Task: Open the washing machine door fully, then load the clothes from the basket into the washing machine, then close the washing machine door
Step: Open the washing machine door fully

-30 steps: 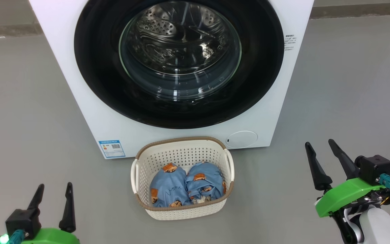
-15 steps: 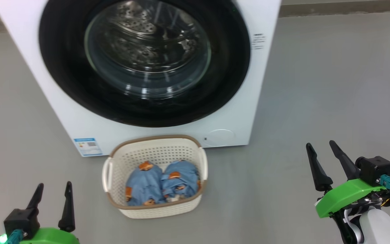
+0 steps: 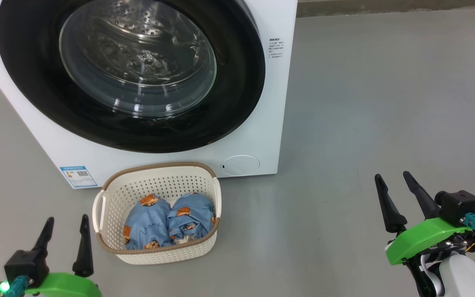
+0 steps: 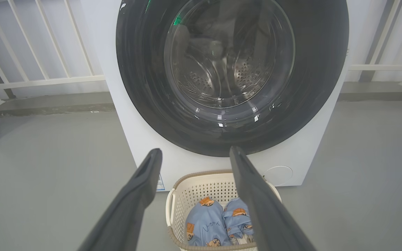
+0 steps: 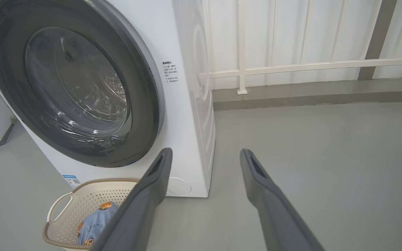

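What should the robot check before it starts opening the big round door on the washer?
1. Washing machine door needs opening first: ok, it sits shut against the washing machine.
2. Left gripper open and empty: ok.
3. Right gripper open and empty: ok.
4. Clothes waiting in the basket: ok, two blue bundles lie inside.
5. Basket out of the door's swing: cannot tell; it stands on the floor close to the machine's front, below the door.
6. Which edge of the door to pull: cannot tell.
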You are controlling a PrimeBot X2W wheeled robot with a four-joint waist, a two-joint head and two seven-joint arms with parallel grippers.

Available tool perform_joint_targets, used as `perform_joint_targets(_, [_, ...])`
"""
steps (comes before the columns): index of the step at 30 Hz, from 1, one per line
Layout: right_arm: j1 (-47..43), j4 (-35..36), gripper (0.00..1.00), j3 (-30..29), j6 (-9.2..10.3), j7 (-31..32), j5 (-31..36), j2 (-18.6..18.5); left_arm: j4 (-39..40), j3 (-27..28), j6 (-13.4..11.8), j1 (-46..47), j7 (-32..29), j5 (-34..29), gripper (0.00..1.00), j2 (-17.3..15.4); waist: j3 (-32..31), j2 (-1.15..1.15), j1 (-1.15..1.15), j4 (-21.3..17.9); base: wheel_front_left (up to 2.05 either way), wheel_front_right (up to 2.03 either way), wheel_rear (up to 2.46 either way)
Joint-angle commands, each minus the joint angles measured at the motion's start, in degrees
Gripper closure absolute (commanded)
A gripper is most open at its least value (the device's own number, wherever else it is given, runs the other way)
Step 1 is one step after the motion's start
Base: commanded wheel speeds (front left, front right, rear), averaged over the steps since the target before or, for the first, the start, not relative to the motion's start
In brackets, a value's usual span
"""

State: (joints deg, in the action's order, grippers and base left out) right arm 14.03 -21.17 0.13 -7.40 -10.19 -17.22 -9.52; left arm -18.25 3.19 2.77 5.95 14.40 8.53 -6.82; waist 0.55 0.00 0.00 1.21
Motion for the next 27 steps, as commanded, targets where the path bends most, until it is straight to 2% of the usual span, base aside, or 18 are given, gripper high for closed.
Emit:
perform_joint_targets(1, [0.8, 1.2, 0.0, 1.1, -0.09, -0.5, 0.2, -0.1, 1.7, 2.2, -0.3, 2.6, 0.6, -0.3, 0.0, -1.4, 0.0, 0.0, 0.0, 0.0, 0.06, 0.06, -0.13])
perform_joint_targets(27, [0.9, 1.2, 0.0, 0.6, -0.09, -0.9, 0.0, -0.2, 3.7, 2.5, 0.3, 1.2, 0.6, -1.2, 0.0, -0.3, -0.4, 0.0, 0.0, 0.7, 0.0, 0.0, 0.0])
